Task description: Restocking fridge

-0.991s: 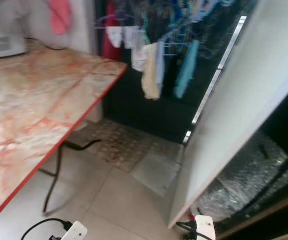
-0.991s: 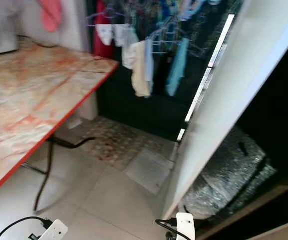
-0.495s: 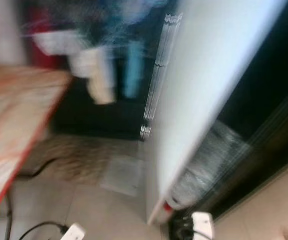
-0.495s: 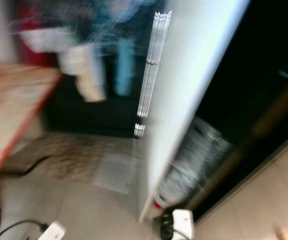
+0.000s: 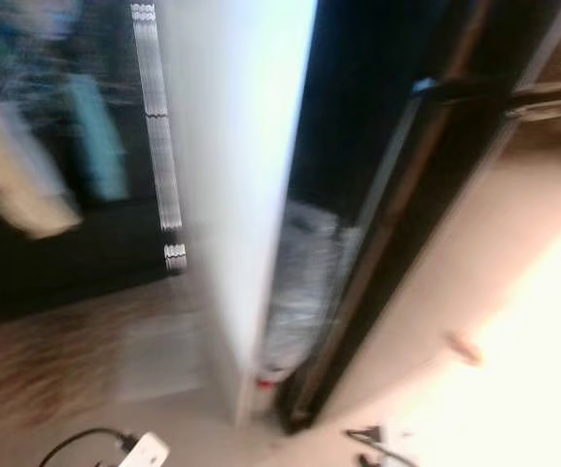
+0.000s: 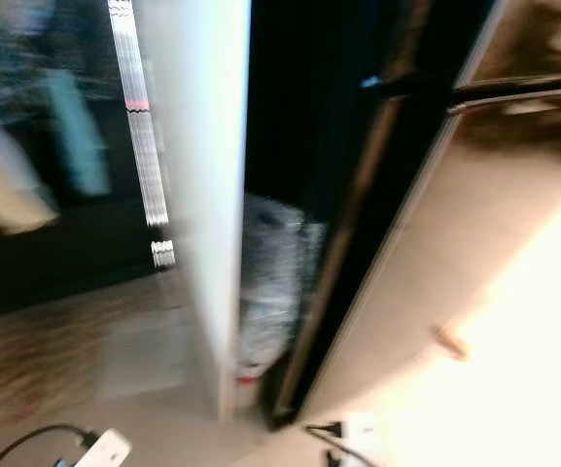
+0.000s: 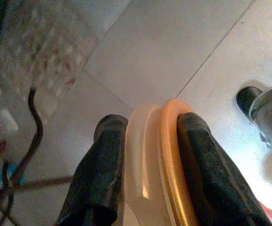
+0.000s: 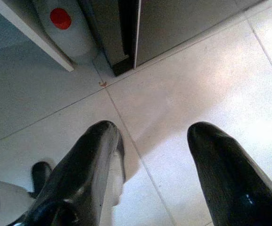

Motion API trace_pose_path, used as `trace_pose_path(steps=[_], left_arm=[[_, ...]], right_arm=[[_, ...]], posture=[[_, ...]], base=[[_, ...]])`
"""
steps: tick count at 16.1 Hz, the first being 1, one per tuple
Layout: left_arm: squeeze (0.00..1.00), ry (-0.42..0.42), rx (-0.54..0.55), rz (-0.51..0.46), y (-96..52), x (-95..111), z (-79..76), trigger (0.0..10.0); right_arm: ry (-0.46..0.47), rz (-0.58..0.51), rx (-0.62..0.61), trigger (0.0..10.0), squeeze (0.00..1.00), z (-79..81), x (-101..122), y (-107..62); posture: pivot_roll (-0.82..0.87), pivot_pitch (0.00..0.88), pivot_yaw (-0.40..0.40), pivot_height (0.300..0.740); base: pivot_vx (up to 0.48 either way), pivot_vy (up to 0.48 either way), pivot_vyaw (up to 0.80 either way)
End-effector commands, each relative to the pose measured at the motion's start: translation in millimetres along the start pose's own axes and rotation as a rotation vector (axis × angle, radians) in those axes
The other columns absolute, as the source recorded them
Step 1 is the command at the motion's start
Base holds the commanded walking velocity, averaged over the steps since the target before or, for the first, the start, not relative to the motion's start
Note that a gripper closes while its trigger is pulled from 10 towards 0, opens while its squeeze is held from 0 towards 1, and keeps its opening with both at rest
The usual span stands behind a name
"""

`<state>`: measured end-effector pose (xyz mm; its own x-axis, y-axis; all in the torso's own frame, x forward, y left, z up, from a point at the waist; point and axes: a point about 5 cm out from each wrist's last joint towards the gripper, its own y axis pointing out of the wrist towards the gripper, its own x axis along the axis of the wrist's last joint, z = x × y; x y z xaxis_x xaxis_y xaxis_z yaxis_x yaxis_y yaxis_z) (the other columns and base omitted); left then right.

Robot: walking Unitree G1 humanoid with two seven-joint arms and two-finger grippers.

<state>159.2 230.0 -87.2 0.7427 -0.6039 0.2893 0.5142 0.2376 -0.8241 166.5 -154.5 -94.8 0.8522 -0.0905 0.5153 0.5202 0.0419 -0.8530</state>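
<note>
The head views are blurred. A white panel stands upright, seen edge-on, beside the dark fridge body [image 5: 397,195]. Low in the gap behind the panel sits a clear plastic bottle [image 5: 298,292] with a red cap [image 8: 60,18]. In the left wrist view my left gripper [image 7: 151,127] is shut on a cream and orange rimmed object [image 7: 157,165], held over the floor tiles. In the right wrist view my right gripper [image 8: 154,134] is open and holds nothing, above the tiles near the fridge's bottom corner [image 8: 121,61].
Blurred clothes [image 5: 86,136] hang at the left over a patterned mat [image 5: 56,341]. A white piece with a black cord shows on my left arm in front. Another plug and cord [image 6: 353,428] are on my right arm. Pale tiles stretch to the right.
The camera has swung to the right: the marble table has left the picture and the white panel now shows edge-on with the fridge front beside it.
</note>
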Motion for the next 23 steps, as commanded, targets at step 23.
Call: trace_pose_path(steps=[23], left_arm=[[0.00, -0.012, -0.021, 0.000, 0.6, 4.7, -1.1, 10.0]], right_arm=[[0.009, -0.002, -0.025, 10.0, 0.00, -8.1, 1.2, -0.6]], posture=[[-0.04, 0.010, -0.078, 0.740]], base=[[0.000, 0.177, -0.36]])
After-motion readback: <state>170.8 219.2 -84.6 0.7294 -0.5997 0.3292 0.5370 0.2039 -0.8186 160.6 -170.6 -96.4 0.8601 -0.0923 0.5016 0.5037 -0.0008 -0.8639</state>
